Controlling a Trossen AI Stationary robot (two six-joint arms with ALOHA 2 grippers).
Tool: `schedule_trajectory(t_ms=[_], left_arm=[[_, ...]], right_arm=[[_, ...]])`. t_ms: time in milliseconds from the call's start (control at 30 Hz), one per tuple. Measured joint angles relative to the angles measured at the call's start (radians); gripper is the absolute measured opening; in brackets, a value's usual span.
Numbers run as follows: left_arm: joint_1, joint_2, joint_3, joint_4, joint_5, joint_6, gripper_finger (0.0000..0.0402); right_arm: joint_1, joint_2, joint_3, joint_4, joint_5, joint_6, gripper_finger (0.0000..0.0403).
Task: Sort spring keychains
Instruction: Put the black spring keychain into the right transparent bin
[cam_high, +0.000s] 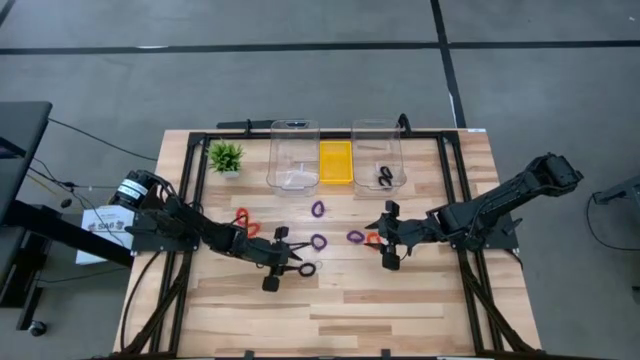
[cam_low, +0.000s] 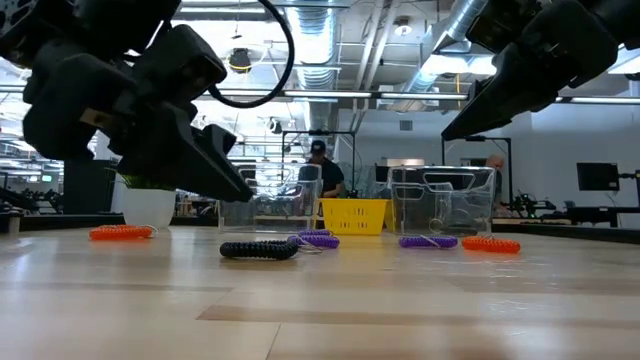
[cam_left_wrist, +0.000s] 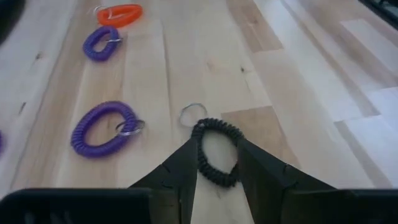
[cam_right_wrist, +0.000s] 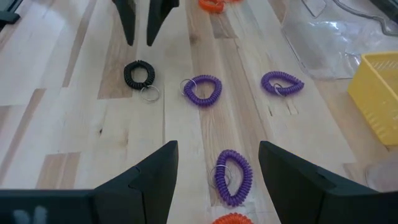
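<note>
Black coiled keychain (cam_left_wrist: 216, 152) lies between the left pincer's (cam_high: 287, 270) half-open, ungripping fingers; right pincer (cam_high: 389, 235) gapes empty. Two black coils are binned; most await sorting.

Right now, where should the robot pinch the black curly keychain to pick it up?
Probably across one side of the coil. The black keychain lies flat on the table, so come straight down, one finger inside the loop and one outside. The left gripper already lines up there.
</note>
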Motion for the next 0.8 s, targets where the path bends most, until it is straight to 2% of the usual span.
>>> schedule_trajectory(t_ms=[367,533,800], left_arm=[[0.013,0.148,0.082,-0.002,0.0,0.032,0.0113],[0.03,0.177,0.103,0.005,0.06,0.026,0.0113],[0.032,0.188,0.104,0.005,0.063,0.019,0.0113]], right_arm=[[-0.002,0.0,0.001,0.0,0.001,-0.008,0.0217],[0.0,0.0,0.001,-0.006,0.001,-0.007,0.0217],[0.0,0.0,0.001,-0.006,0.001,-0.008,0.0217]])
